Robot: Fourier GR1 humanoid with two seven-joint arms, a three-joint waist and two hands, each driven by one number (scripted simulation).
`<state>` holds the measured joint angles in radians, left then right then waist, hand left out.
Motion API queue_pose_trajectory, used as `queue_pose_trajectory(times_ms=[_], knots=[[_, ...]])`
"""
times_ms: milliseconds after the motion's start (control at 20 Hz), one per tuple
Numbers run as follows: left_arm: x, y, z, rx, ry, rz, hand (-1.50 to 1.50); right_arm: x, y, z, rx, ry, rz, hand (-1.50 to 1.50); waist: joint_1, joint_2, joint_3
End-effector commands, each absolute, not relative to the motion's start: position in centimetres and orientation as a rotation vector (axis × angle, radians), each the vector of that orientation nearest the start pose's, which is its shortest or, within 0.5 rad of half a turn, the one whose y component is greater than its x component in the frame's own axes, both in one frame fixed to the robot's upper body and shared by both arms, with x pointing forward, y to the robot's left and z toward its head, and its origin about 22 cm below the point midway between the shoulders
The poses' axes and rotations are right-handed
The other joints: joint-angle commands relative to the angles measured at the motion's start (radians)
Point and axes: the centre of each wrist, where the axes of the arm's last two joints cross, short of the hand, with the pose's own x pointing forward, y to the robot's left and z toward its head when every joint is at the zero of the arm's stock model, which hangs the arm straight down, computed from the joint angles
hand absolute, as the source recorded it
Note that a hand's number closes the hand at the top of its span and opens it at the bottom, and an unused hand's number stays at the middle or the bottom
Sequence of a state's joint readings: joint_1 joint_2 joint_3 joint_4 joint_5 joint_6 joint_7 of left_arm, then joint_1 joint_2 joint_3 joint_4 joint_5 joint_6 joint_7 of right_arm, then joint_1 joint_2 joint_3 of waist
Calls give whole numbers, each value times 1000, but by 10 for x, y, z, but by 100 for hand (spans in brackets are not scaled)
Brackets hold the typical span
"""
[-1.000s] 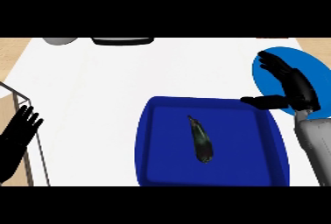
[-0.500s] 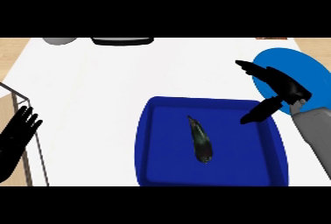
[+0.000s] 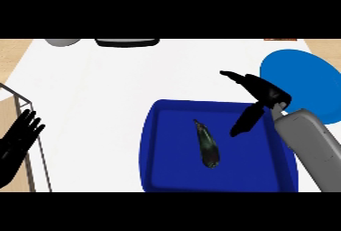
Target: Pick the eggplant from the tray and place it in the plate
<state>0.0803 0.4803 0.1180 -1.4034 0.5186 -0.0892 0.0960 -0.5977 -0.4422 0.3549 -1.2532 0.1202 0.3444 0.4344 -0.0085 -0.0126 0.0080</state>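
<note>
Blue and deep-walled, the tray (image 3: 166, 180) sits nearest, at the near right of the white counter (image 3: 113, 90). The eggplant (image 3: 208, 145) lies inside it, a little left of centre — dark, slim, its length running near to far with the narrow end pointing far. Nothing touches it.

At the near left edge the left hand (image 3: 16, 142) shows, fingers straight and pointing up, holding nothing. Just beside it, a thin dark grey frame (image 3: 36, 149) crosses the counter's left edge.

The grey right forearm (image 3: 310, 149) comes in from the near right, over the tray's right wall. The right hand (image 3: 261, 97) hangs above the tray's far right corner — fingers spread and empty. Its thumb (image 3: 245, 122) points down toward the tray floor, right of the eggplant and apart from it; the fingers (image 3: 234, 76) reach out to the far left, past the tray's far rim.

Farther right lies the blue plate (image 3: 300, 81), partly behind the hand, bare where it shows.

At the far edge sit a dark tray-like object (image 3: 126, 42) and, left of it, a grey round object (image 3: 62, 42), both cut off.
</note>
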Motion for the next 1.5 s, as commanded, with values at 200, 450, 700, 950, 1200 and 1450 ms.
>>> queue_pose_trajectory(times_ms=[200, 450, 700, 950, 1200, 1450], knots=[[221, 294, -20, -28, -1249, 30, 0, 341, -167, 78, -283, -1017, 1101, -150, -16, 11, -7], [219, 300, -25, -3, -1219, 18, 0, 327, -157, 62, -234, -975, 1119, -150, -21, 11, -7], [221, 294, -23, -22, -1222, 16, 0, 319, -149, 55, -244, -984, 1117, -150, -20, 12, -7], [225, 295, -26, -10, -1218, 12, 0, 320, -137, 50, -342, -935, 1180, -150, -12, 16, -8], [230, 284, -13, -14, -1231, 14, 0, 319, -143, 43, -382, -900, 1190, -150, -12, 15, -6], [234, 296, -13, -6, -1218, 5, 0, 311, -138, 32, -359, -881, 1198, -150, -13, 15, -7]])
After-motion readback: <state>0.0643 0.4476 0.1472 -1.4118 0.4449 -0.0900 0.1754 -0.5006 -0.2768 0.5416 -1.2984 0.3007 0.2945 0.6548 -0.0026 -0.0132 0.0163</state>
